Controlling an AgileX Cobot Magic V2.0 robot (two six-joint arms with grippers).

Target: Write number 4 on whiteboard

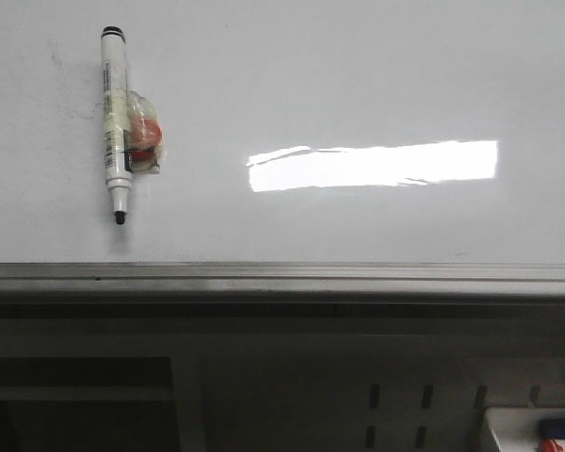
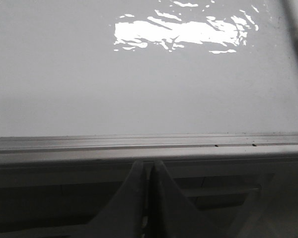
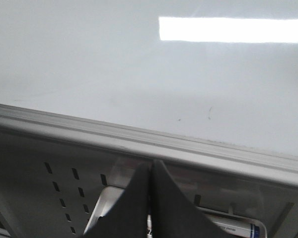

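Lying uncapped on whiteboard (image 1: 358, 75), marker (image 1: 116, 122), both jaws pressed together, empty.

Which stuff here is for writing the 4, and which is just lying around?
For the job:
whiteboard, nothing written on it yet
black-tipped marker stuck on the board

Just lying about:
orange blob taped beside the marker
grey slotted panel
white tray

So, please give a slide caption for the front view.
Uncapped marker lying on the blank whiteboard, tip toward the grey rail; no digit written yet.
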